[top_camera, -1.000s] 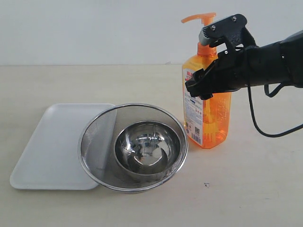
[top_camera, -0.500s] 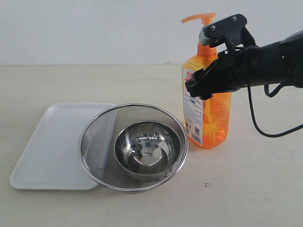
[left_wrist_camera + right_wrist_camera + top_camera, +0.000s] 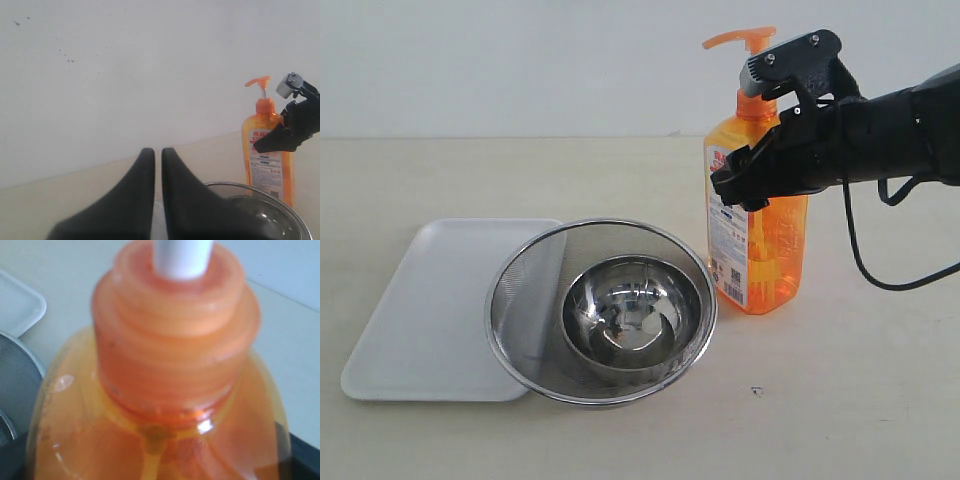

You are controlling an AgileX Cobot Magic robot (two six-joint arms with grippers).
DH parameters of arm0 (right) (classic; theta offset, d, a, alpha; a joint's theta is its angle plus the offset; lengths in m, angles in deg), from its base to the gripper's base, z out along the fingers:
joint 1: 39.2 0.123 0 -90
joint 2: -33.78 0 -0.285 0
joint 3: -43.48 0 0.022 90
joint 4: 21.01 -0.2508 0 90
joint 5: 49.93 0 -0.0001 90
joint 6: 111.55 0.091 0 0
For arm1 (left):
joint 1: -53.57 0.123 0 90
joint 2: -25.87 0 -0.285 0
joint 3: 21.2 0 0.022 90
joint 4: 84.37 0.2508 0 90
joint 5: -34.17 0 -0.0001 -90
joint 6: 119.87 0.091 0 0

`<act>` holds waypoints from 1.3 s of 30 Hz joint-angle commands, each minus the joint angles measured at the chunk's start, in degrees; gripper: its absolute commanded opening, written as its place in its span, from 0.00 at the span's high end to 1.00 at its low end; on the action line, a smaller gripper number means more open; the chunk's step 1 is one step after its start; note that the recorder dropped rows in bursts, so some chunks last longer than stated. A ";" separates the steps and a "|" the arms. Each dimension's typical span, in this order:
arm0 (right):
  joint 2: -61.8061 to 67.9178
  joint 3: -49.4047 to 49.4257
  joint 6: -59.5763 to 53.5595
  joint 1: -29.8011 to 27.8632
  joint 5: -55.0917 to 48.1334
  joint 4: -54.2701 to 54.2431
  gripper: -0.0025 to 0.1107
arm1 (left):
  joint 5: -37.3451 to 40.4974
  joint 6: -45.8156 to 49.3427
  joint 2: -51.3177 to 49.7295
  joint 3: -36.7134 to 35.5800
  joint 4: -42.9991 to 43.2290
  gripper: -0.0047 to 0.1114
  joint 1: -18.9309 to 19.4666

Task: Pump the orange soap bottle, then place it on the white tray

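- Tipping is risked: orange soap bottle [image 3: 770,270] seemingly clamped high by wide-set right jaws; left jaws nearly shut, empty.
- Strainer [image 3: 520,290] overlapping white tray [image 3: 430,300] could be struck.

Pale beige counter [image 3: 840,400] fills the lower two thirds of the exterior view, matte and smooth, with one small dark speck [image 3: 756,391] toward 5 o'clock. Behind it, from 9 across to 3 o'clock, a plain off-white wall [image 3: 520,60] meets the counter's far edge in a straight line. Light soft, even; shadows faint. Left wrist view: a few tiny dark flecks [image 3: 70,60] on the wall near 11 o'clock.
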 commanded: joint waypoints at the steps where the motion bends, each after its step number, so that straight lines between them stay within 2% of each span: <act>1: -0.60 -0.16 -0.60 -0.03 -0.64 0.32 0.98 | -1.66 -3.50 1.91 -2.13 1.52 0.92 -0.08; 7: -0.60 -0.16 -0.99 -0.03 -0.54 0.32 0.98 | 3.19 -9.78 1.91 -2.75 5.47 0.92 0.37; 11: -0.60 -0.16 -1.35 -0.03 -0.41 0.32 0.98 | 8.76 -19.84 1.91 -3.59 10.53 0.92 0.98; 17: -0.60 -0.16 -1.46 -0.03 -0.37 0.32 0.98 | 9.30 -20.23 1.91 -3.95 8.21 0.92 0.98; 20: -0.60 -0.16 -2.32 -0.03 -0.28 0.32 0.98 | 14.91 -21.72 1.91 -4.08 7.38 0.92 0.98; 39: -0.72 -0.73 -3.27 -0.03 0.33 0.42 0.98 | 15.56 -23.99 1.91 -4.51 7.38 0.92 0.98</act>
